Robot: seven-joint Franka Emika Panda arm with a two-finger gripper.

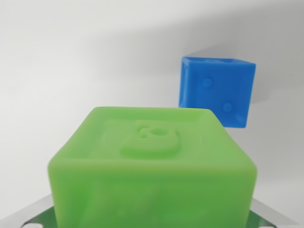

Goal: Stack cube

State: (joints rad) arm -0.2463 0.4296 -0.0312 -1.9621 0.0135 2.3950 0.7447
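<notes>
Green cube [152,166] fills the near view, blue cube [216,90] behind on the wrist view's right. Gripper fingers out of sight, probably holding green; can't tell. Looks soft, light; grip 2 flat sides.

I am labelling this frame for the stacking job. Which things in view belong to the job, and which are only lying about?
Belong to the job:
- green cube, close to the camera
- blue cube, behind it, toward the wrist view's right

Only lying about:
- nothing else; only the white surface under the cubes shows
</notes>
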